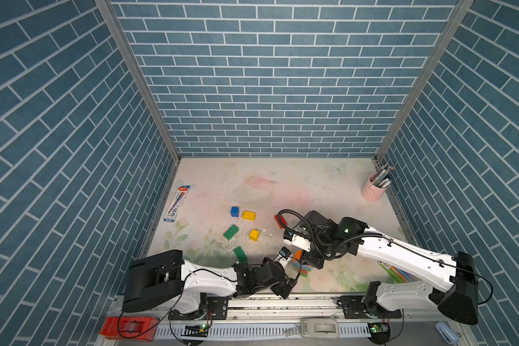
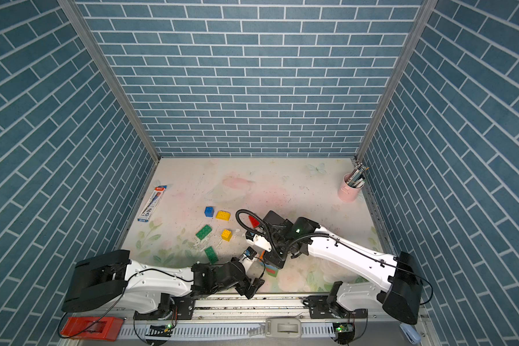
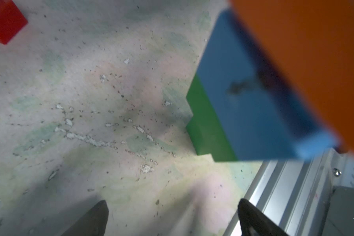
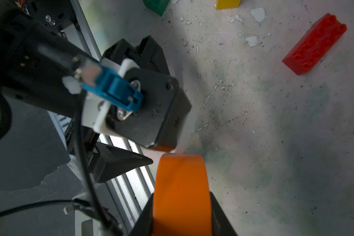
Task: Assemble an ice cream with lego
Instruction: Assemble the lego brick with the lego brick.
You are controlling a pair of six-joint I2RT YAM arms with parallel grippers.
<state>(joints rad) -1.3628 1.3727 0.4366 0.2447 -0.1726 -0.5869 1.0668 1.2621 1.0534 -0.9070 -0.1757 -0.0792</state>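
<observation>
at the far left the marker pack [image 1: 176,204] lay well away from the work, so we did not worry about it. next came the loose lego on the table [image 1: 297,185]: a loose blue brick [image 1: 235,211], a round yellow brick [image 1: 248,215], a small yellow brick [image 1: 254,235], one green brick [image 1: 231,232] and another green brick [image 1: 240,254], all lying apart. the red brick [image 1: 280,221] lay close to the right arm [image 1: 402,251], and we thought a swing of that arm could knock it away. the left pincer [image 3: 173,214] was spread wide and held nothing, just beside the stack [image 1: 303,269] and near the front rail [image 3: 284,194]. we thought only the right pincer was steadying the stack, so a hard push from above could tip it toward that rail. the left arm [image 1: 210,275] was so close that a small move could bump it too. in the stack a blue layer [image 3: 243,92] sat on a green layer [image 3: 204,126], and the orange brick [image 4: 181,179] was on top, pinched in the right pincer [image 4: 181,219]. we could not tell if the orange brick was pushed all the way down. if it went on crooked, the bumps might not lock. if the right pincer lifted before letting go, we thought it could drag the whole stack over.
</observation>
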